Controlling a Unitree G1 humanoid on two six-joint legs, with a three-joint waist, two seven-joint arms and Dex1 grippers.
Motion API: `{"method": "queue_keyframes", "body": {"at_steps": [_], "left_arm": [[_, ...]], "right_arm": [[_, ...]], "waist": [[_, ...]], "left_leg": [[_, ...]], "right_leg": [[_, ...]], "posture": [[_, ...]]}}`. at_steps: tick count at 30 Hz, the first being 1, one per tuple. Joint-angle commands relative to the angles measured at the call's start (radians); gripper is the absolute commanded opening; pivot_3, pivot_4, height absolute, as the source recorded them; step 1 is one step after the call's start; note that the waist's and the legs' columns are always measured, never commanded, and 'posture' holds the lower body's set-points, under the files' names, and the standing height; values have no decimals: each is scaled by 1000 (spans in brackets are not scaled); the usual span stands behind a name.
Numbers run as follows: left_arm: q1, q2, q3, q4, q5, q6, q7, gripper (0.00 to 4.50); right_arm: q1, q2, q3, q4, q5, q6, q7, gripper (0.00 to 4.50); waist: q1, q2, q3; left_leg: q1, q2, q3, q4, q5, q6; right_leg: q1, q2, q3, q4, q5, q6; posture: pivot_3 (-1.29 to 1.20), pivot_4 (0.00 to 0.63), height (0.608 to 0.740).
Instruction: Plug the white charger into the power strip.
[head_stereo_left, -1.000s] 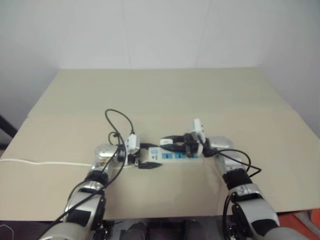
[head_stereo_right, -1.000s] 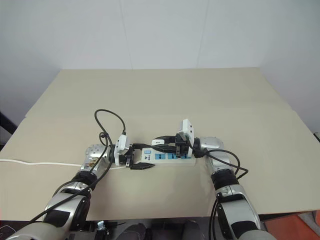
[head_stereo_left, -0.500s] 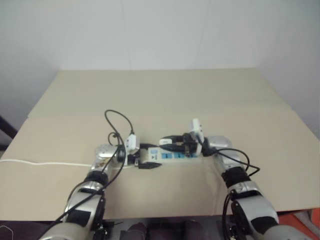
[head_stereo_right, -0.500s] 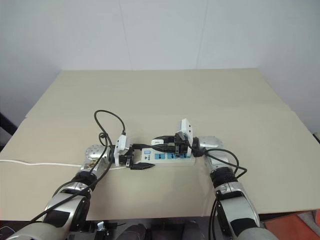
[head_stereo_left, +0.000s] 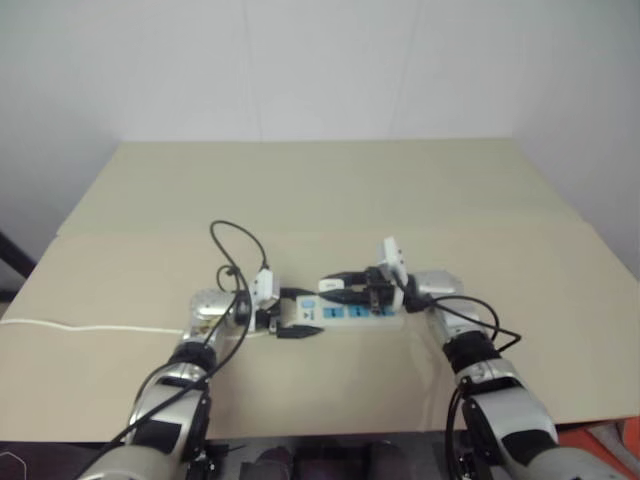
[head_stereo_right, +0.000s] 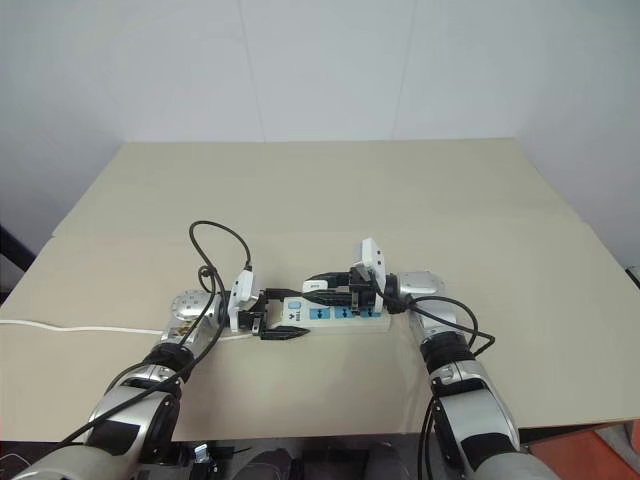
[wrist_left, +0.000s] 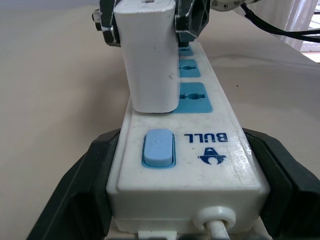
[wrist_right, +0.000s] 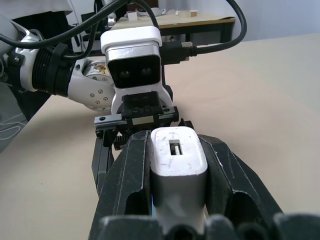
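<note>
The power strip (head_stereo_right: 335, 314) lies flat on the tan table, its blue switch (wrist_left: 159, 147) at the left end. My left gripper (head_stereo_right: 281, 315) is shut on that switch end, one black finger (wrist_left: 82, 187) on each side. My right gripper (head_stereo_right: 325, 290) is shut on the white charger (wrist_left: 150, 55), gripping it by its sides (wrist_right: 177, 165). The charger stands upright on the strip's face, over the socket nearest the switch. Its lower edge meets the strip, and its prongs are hidden. Two blue sockets (wrist_left: 192, 95) behind it are uncovered.
The strip's thin white cord (head_stereo_right: 80, 327) runs left across the table and off its edge. A black cable loop (head_stereo_right: 215, 235) rises over my left wrist. Bare tabletop (head_stereo_right: 330, 190) stretches back to the wall. The front edge is close under my arms.
</note>
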Motion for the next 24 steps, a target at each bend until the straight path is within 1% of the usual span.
{"method": "queue_keyframes", "body": {"at_steps": [1,13,16,20,24], "left_arm": [[11,8,-36,-2,26,-1,-39,3289],[18,16,-40,-11,26,2,-36,3289],[18,18,-41,-12,27,1,-33,3289],[18,19,-43,-13,30,0,-31,3289],[15,16,-44,-11,34,-2,-26,3289]], "right_arm": [[36,-16,51,108,-84,-2,5,1140],[17,-5,59,223,-114,-13,-30,1140],[34,-3,73,214,-136,-81,-41,1140],[36,-3,91,206,-141,-76,-45,1140],[64,-3,84,198,-127,-173,-36,1140]], "waist": [[0,0,-1],[-3,0,-6],[-4,0,-10],[-8,0,-15],[-8,-1,-19]], "left_leg": [[0,0,0,0,0,0],[9,1,2,-8,0,-1],[10,1,3,-10,0,-1],[11,1,4,-11,0,-1],[12,2,4,-12,0,-1]], "right_leg": [[0,0,0,0,0,0],[2,2,4,-1,0,0],[2,2,6,-1,0,0],[2,3,7,-1,0,0],[2,3,8,-1,-1,0]], "posture": [[0,150,740],[0,150,740],[0,150,740],[0,150,740],[0,150,740]]}}
